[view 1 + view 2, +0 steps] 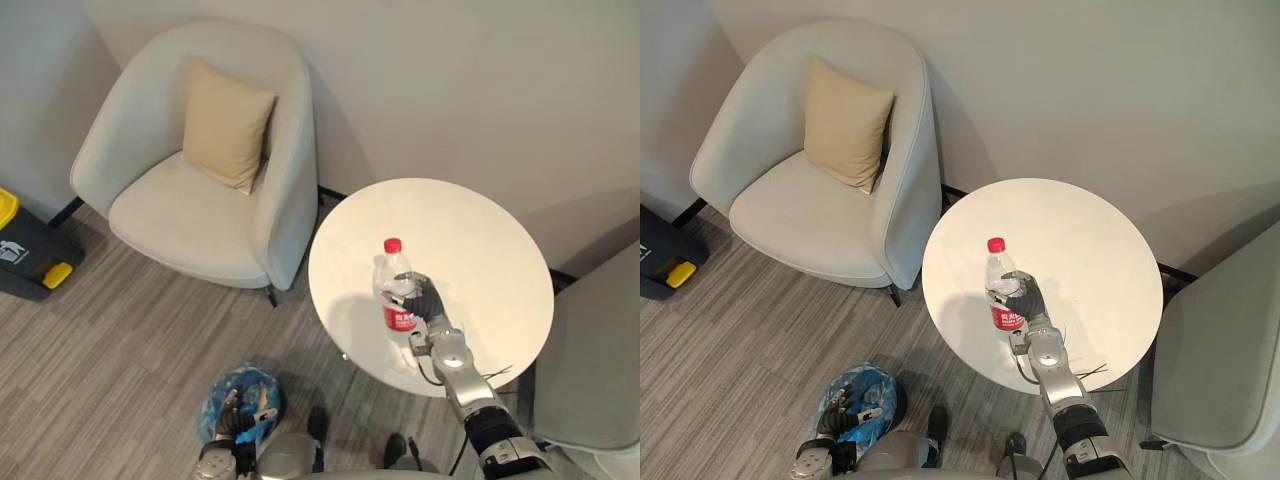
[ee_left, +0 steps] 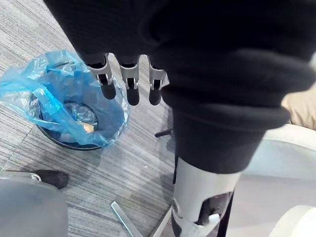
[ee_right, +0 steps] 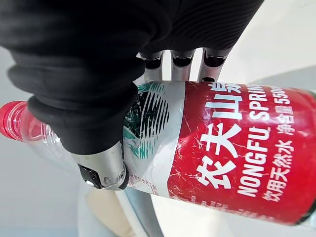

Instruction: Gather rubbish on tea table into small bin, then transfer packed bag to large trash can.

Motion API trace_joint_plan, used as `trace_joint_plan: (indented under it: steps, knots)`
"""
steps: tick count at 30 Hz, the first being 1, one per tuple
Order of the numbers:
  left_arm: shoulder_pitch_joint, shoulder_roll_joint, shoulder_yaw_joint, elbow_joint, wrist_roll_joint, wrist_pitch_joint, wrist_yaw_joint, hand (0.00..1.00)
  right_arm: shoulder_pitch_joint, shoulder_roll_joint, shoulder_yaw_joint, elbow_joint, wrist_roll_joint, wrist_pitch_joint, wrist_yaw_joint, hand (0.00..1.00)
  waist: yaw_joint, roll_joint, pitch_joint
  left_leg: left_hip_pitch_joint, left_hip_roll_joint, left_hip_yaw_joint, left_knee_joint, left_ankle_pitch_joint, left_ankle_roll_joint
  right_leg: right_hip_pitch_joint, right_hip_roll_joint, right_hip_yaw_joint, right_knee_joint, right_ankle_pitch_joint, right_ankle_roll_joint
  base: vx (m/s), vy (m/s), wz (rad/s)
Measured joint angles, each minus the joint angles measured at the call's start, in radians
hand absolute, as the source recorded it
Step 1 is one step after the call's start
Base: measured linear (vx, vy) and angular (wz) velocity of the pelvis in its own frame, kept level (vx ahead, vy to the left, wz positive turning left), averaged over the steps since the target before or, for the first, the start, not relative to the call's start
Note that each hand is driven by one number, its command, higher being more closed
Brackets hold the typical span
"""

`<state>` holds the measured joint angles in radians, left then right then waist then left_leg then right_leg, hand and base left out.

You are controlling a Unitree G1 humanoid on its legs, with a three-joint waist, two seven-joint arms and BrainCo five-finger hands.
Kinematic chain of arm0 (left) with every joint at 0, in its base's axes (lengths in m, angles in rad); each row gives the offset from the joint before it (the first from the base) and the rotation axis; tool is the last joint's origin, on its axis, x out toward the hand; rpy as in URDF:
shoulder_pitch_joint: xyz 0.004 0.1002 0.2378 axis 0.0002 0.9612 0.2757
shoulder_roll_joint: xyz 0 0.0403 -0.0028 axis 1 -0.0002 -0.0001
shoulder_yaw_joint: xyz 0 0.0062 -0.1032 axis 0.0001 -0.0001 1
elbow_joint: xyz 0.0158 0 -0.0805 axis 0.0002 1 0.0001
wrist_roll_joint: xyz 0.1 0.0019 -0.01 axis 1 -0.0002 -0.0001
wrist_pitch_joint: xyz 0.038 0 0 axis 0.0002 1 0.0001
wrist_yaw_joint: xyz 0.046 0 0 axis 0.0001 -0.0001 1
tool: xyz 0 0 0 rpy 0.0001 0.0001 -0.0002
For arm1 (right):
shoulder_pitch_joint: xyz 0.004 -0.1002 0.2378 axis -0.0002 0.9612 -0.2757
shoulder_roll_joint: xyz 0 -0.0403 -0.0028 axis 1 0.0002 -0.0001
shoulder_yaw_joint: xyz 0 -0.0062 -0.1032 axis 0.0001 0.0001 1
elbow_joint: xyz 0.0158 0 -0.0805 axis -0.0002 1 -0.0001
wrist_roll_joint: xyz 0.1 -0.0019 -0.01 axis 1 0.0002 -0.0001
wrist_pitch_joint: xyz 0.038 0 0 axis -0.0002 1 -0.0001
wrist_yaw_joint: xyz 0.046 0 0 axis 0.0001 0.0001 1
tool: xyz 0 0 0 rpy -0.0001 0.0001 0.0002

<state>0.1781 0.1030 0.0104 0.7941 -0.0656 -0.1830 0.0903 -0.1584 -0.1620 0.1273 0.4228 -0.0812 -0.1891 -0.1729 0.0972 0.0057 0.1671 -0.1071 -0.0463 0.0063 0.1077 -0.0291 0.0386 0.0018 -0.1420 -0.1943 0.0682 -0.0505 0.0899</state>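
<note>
Right hand (image 1: 424, 298) grasps bottle (image 1: 393, 268) mid-body, frame centre; likely light, thin-walled, crushable, slippery. Left hand (image 2: 129, 84) relaxed.

One round tea table (image 1: 480, 250) stands in view; on it is one plastic bottle (image 1: 396, 290) with one red cap (image 1: 392, 244); one cream armchair (image 1: 180, 215) carries one tan cushion (image 1: 225, 122); a second seat (image 1: 590, 350) at the right edge is probably another armchair; one small bin (image 2: 74, 144) has one blue bag (image 2: 29, 89); there is one black-and-yellow large trash can (image 1: 25, 250); two hands show, the left hand (image 1: 232, 418) and the right hand (image 1: 425, 298).
</note>
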Motion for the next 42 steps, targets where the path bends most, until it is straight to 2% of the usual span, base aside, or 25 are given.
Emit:
trace_joint_plan:
  steps: [5, 9, 12, 13, 14, 15, 16, 17, 18, 19, 20, 21, 22, 24, 26, 27, 28, 29, 31, 34, 35, 37, 39, 40, 42]
  knots:
    - [0.001, -0.005, -0.001, 0.0, 0.0, 0.001, 0.002, 0.0, 0.128, 0.019, -0.011, -0.229, -0.003, -0.033, 0.0, 1.0, -0.005, -0.001, 0.0, 0.018, -0.011, -0.047, 0.001, 0.002, -0.003, 0.041, -0.006, -0.049, 0.004, -0.019, -0.002, 0.01, -0.017, 0.3]
    - [-0.003, -0.017, -0.031, -0.001, 0.001, 0.0, 0.005, 0.0, 0.163, 0.028, 0.01, -0.33, -0.008, -0.052, 0.0, 1.0, -0.019, 0.003, 0.003, -0.024, -0.03, -0.151, -0.004, 0.047, -0.018, 0.033, -0.013, -0.148, 0.036, -0.047, -0.012, -0.05, -0.051, 0.82]
    - [-0.031, -0.021, -0.078, -0.001, -0.001, -0.001, 0.018, 0.0, 0.13, 0.025, 0.012, -0.374, -0.015, -0.082, -0.031, 1.0, -0.013, 0.021, 0.026, -0.081, -0.03, -0.192, -0.047, 0.135, -0.081, 0.0, -0.006, -0.236, 0.054, -0.051, -0.021, -0.17, -0.065, 1.02]
    - [-0.048, -0.026, -0.11, -0.007, -0.001, -0.001, 0.023, 0.0, 0.102, 0.022, 0.01, -0.369, -0.028, -0.082, -0.053, 1.0, -0.004, 0.029, 0.032, -0.112, -0.032, -0.172, -0.074, 0.208, -0.126, -0.018, -0.003, -0.249, 0.056, -0.046, -0.041, -0.19, -0.019, 0.93]
    - [-0.055, -0.026, -0.124, -0.026, -0.001, -0.003, 0.024, 0.0, 0.075, 0.027, 0.009, -0.365, -0.042, -0.08, -0.072, 1.0, 0.003, 0.029, 0.034, -0.123, -0.02, -0.095, -0.1, 0.217, -0.151, -0.035, -0.021, -0.277, 0.05, -0.029, -0.056, -0.19, 0.022, 0.86]
    - [-0.058, -0.033, -0.122, -0.03, -0.001, -0.004, 0.024, 0.0, 0.055, 0.023, 0.011, -0.363, -0.049, -0.079, -0.076, 1.0, 0.002, 0.034, 0.034, -0.147, -0.004, -0.003, -0.041, 0.163, -0.09, -0.047, -0.028, -0.295, 0.058, -0.029, -0.056, -0.18, 0.065, 0.77]
    - [-0.073, -0.034, -0.132, -0.027, 0.001, 0.0, 0.024, 0.0, 0.032, 0.027, 0.016, -0.358, -0.052, -0.079, -0.089, 1.0, -0.003, 0.03, 0.036, -0.174, 0.026, 0.172, 0.117, 0.048, 0.025, -0.065, -0.061, -0.331, 0.088, -0.029, -0.056, -0.12, 0.066, 0.7]
    - [-0.073, -0.038, -0.137, -0.027, 0.001, -0.001, 0.024, 0.0, 0.028, 0.027, 0.015, -0.356, -0.053, -0.079, -0.094, 1.0, -0.008, 0.027, 0.038, -0.165, 0.046, 0.233, 0.163, 0.016, 0.032, -0.065, -0.077, -0.344, 0.1, -0.029, -0.056, -0.1, 0.065, 0.94]
    - [-0.074, -0.054, -0.14, -0.028, 0.002, -0.001, 0.024, 0.0, 0.024, 0.027, 0.015, -0.352, -0.057, -0.079, -0.1, 1.0, -0.03, 0.024, 0.037, -0.125, 0.111, 0.345, 0.219, -0.033, 0.014, -0.061, -0.109, -0.375, 0.124, -0.029, -0.056, -0.04, 0.121, 0.89]
    - [-0.074, -0.07, -0.159, -0.028, 0.012, -0.001, 0.024, 0.0, 0.023, 0.026, 0.014, -0.351, -0.057, -0.079, -0.111, 1.0, -0.052, 0.033, 0.025, -0.068, 0.192, 0.422, 0.208, -0.058, -0.029, -0.058, -0.123, -0.402, 0.136, -0.026, -0.048, -0.04, 0.18, 0.86]
    - [-0.073, -0.075, -0.173, -0.028, 0.018, -0.001, 0.024, 0.0, 0.021, 0.026, 0.011, -0.351, -0.058, -0.079, -0.113, 1.0, -0.059, 0.049, 0.015, -0.045, 0.217, 0.433, 0.174, -0.06, -0.059, -0.058, -0.12, -0.411, 0.137, -0.021, -0.039, -0.03, 0.309, 0.61]
    - [-0.083, -0.082, -0.194, -0.022, 0.031, -0.001, 0.023, 0.0, 0.013, 0.023, -0.002, -0.346, -0.058, -0.077, -0.117, 1.0, -0.058, 0.07, 0.005, -0.007, 0.209, 0.407, 0.095, -0.073, -0.113, -0.056, -0.121, -0.419, 0.126, -0.004, -0.01, -0.03, 0.335, 0.54]
    - [-0.1, -0.071, -0.207, -0.014, 0.04, -0.001, 0.024, 0.0, 0.009, 0.037, -0.013, -0.322, -0.058, -0.073, -0.117, 1.0, -0.059, 0.047, 0.009, -0.001, 0.177, 0.388, 0.069, -0.067, -0.104, -0.033, -0.13, -0.437, 0.098, 0.021, 0.016, -0.04, 0.316, 0.54]
    - [-0.098, -0.052, -0.217, -0.014, 0.04, -0.001, 0.025, 0.0, 0.01, 0.05, -0.012, -0.273, -0.059, -0.061, -0.114, 1.0, -0.054, 0.015, 0.009, 0.001, 0.148, 0.354, 0.109, -0.075, -0.09, 0.003, -0.167, -0.459, 0.116, 0.027, 0.024, -0.03, 0.235, 0.64]
    - [-0.08, -0.05, -0.218, -0.015, 0.041, -0.002, 0.025, 0.0, 0.01, 0.064, 0.003, -0.253, -0.063, -0.051, -0.105, 1.0, -0.052, 0.014, 0.009, 0.005, 0.131, 0.335, 0.159, -0.103, -0.056, 0.013, -0.214, -0.458, 0.203, 0.022, 0.029, -0.05, 0.227, 0.53]
    - [-0.072, -0.047, -0.217, -0.012, 0.041, -0.002, 0.025, 0.0, 0.011, 0.075, 0.01, -0.253, -0.072, -0.05, -0.105, 1.0, -0.054, 0.017, 0.011, 0.005, 0.124, 0.32, 0.179, -0.127, -0.049, 0.007, -0.234, -0.444, 0.256, 0.013, 0.018, -0.08, 0.202, 0.41]
    - [-0.065, -0.039, -0.215, -0.006, 0.042, -0.001, 0.024, 0.0, 0.02, 0.088, 0.011, -0.253, -0.078, -0.05, -0.101, 1.0, -0.054, 0.014, 0.017, 0.004, 0.101, 0.283, 0.201, -0.164, -0.032, -0.043, -0.272, -0.35, 0.386, -0.02, -0.041, -0.09, 0.174, 0.45]
    - [-0.065, -0.038, -0.215, -0.006, 0.042, -0.001, 0.025, 0.0, 0.028, 0.089, 0.01, -0.253, -0.078, -0.05, -0.097, 1.0, -0.056, 0.013, 0.02, 0.004, 0.095, 0.27, 0.208, -0.179, -0.031, -0.076, -0.272, -0.275, 0.445, -0.052, -0.042, -0.12, 0.118, 0.51]
    - [-0.061, -0.026, -0.211, -0.004, 0.04, -0.002, 0.028, 0.0, 0.059, 0.087, 0.014, -0.253, -0.078, -0.049, -0.08, 1.0, -0.059, 0.02, 0.028, 0.004, 0.082, 0.213, 0.205, -0.181, -0.031, -0.155, -0.178, -0.08, 0.498, -0.148, 0.005, -0.12, 0.058, 0.59]
    - [-0.06, -0.01, -0.207, 0.017, 0.039, -0.002, 0.04, 0.0, 0.093, 0.063, 0.03, -0.26, -0.077, -0.049, -0.058, 1.0, -0.08, 0.027, 0.037, -0.01, 0.05, 0.114, 0.184, -0.159, -0.03, -0.254, -0.04, 0.076, 0.389, -0.153, 0.024, -0.05, -0.003, 0.82]
    - [-0.06, -0.004, -0.204, 0.03, 0.04, -0.003, 0.042, 0.0, 0.112, 0.055, 0.027, -0.275, -0.077, -0.048, -0.057, 1.0, -0.095, 0.023, 0.037, -0.019, 0.03, 0.077, 0.185, -0.157, -0.033, -0.262, -0.029, 0.115, 0.361, -0.147, 0.035, 0.01, -0.043, 1.33]
    - [-0.062, 0.002, -0.198, 0.048, 0.041, -0.012, 0.042, 0.0, 0.159, 0.033, 0.021, -0.328, -0.076, -0.048, -0.051, 1.0, -0.119, 0.012, 0.042, -0.049, 0.0, 0.023, 0.214, -0.153, -0.039, -0.265, -0.039, 0.143, 0.352, -0.117, 0.026, 0.05, -0.149, 1.7]
    - [-0.061, 0.003, -0.179, 0.062, 0.04, -0.018, 0.043, 0.0, 0.181, 0.016, 0.009, -0.338, -0.076, -0.051, -0.039, 1.0, -0.12, 0.015, 0.042, -0.082, 0.016, 0.006, 0.228, -0.15, -0.046, -0.265, -0.041, 0.101, 0.372, -0.094, -0.003, 0.13, -0.285, 1.48]
    - [-0.059, -0.001, -0.163, 0.061, 0.04, -0.021, 0.044, 0.0, 0.183, 0.008, -0.003, -0.338, -0.076, -0.052, -0.039, 1.0, -0.105, 0.037, 0.039, -0.112, 0.059, 0.036, 0.231, -0.146, -0.052, -0.269, -0.041, 0.047, 0.362, -0.091, -0.019, 0.13, -0.251, 1.09]
    - [-0.06, -0.004, -0.155, 0.059, 0.039, -0.022, 0.044, 0.0, 0.18, 0.004, -0.013, -0.333, -0.076, -0.053, -0.04, 1.0, -0.103, 0.043, 0.05, -0.142, 0.126, 0.099, 0.239, -0.105, -0.076, -0.281, -0.04, -0.022, 0.378, -0.104, -0.042, 0.14, -0.232, 0.99]
